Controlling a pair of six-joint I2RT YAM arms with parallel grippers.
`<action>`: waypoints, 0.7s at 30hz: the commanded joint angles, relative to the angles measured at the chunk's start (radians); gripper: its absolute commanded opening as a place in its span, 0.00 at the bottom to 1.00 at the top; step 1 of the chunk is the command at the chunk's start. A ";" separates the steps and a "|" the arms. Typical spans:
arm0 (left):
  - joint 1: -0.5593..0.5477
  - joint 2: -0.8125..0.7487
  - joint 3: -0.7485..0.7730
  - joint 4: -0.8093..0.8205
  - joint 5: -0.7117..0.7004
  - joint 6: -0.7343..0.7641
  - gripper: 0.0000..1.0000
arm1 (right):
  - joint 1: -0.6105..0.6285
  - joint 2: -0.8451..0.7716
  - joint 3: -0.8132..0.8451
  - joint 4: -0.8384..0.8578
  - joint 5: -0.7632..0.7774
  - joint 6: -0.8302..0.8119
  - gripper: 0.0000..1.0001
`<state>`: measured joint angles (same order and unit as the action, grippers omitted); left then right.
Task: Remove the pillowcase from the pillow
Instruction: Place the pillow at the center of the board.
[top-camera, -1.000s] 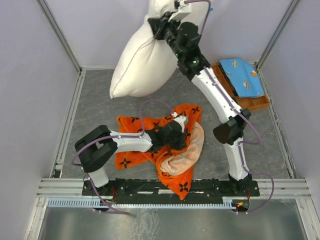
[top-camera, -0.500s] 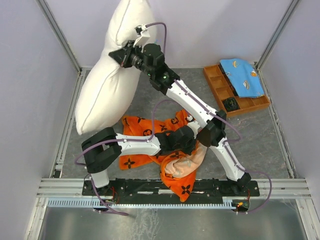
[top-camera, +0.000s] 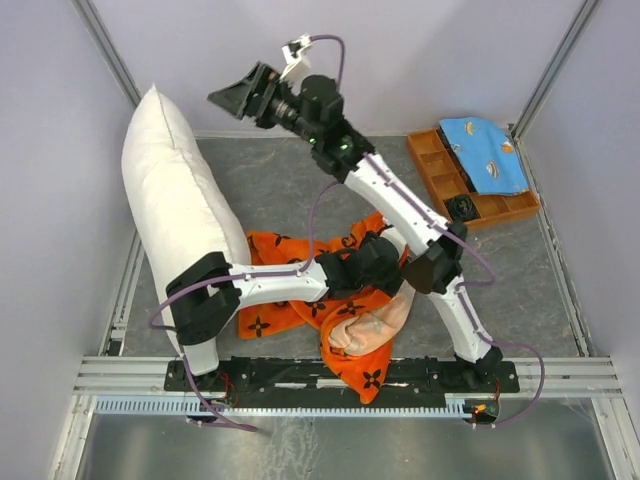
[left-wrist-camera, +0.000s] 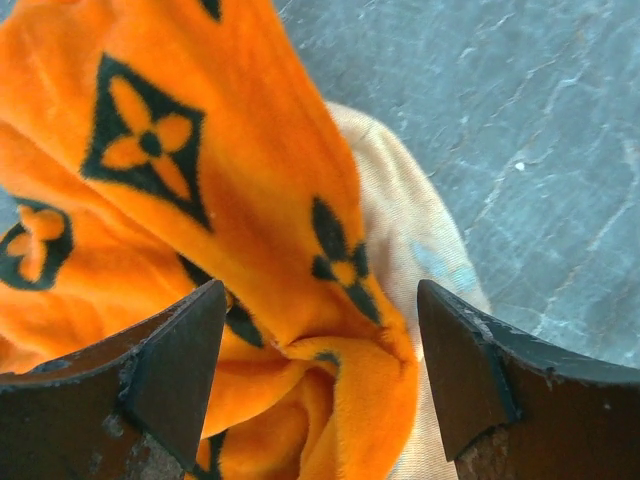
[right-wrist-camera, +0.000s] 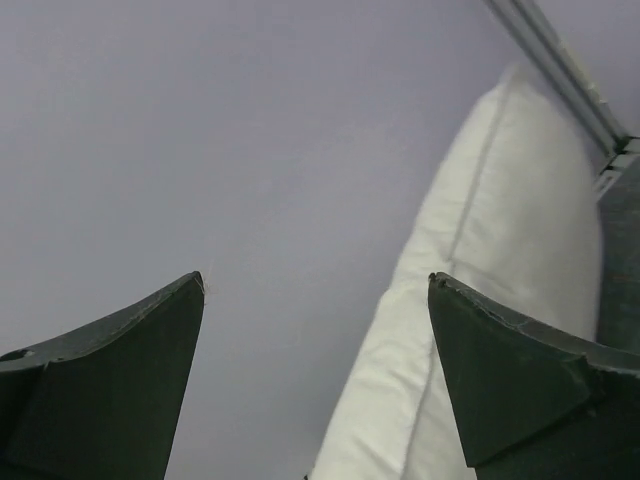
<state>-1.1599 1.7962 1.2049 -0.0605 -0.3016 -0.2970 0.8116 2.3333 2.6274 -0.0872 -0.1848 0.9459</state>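
Note:
The white pillow (top-camera: 170, 225) stands on its edge against the left wall, free of both grippers; it also shows at the right of the right wrist view (right-wrist-camera: 500, 300). My right gripper (top-camera: 232, 97) hangs high at the back, open and empty (right-wrist-camera: 315, 285), pointing at the wall beside the pillow. The orange pillowcase (top-camera: 285, 290) with black motifs lies crumpled on the table's near middle, its pale lining (top-camera: 375, 322) turned out. My left gripper (top-camera: 385, 262) hovers right over it, open, with an orange fold (left-wrist-camera: 230, 150) lying between its jaws (left-wrist-camera: 320, 295).
A wooden compartment tray (top-camera: 440, 165) sits at the back right, with a light-blue patterned cloth (top-camera: 485, 150) on it and a small black object (top-camera: 461, 207) in one compartment. Lilac walls and metal posts close in the grey table (top-camera: 270, 190).
My right gripper swung left and opened, dropping the pillow, which now stands against the left wall. My left gripper opened off the pillowcase.

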 joint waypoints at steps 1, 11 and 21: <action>0.030 -0.027 -0.011 -0.021 -0.062 0.045 0.84 | -0.157 -0.216 -0.097 -0.013 -0.007 -0.019 0.99; 0.346 -0.287 -0.109 0.031 0.221 -0.235 1.00 | -0.484 -0.692 -0.603 -0.008 0.209 -0.168 0.99; 0.749 -0.314 -0.316 -0.428 0.057 -0.544 0.94 | -0.532 -0.783 -0.793 0.004 0.208 -0.172 0.99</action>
<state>-0.5339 1.4746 0.9604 -0.1703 -0.1234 -0.6819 0.2878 1.5261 1.8854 -0.0948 0.0200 0.7982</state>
